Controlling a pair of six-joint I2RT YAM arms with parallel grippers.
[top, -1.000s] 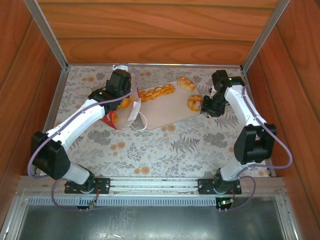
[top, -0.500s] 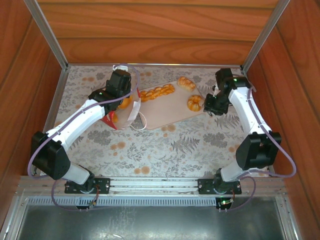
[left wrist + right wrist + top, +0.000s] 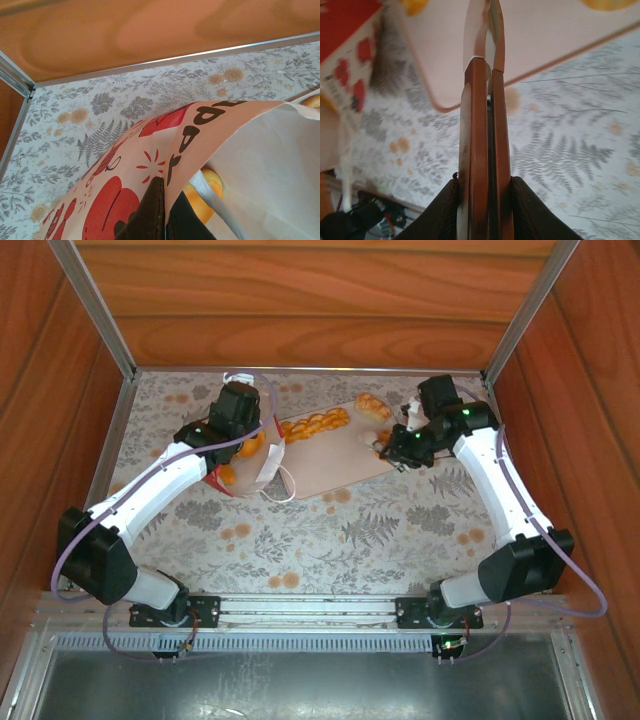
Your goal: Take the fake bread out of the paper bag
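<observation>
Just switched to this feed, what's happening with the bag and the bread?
The left pincer is shut on the wall of the paper bag at its mouth, holding it open; at least one piece of fake bread is inside. The right pincer is partly open and empty, above the beige tray near its edge. A braided loaf and a bun lie on the tray, so the bag is partly emptied.

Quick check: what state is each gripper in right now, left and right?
Left gripper: closed, pinching the edge of the paper bag.
Right gripper: partly open, nothing visible between its fingers.
</observation>
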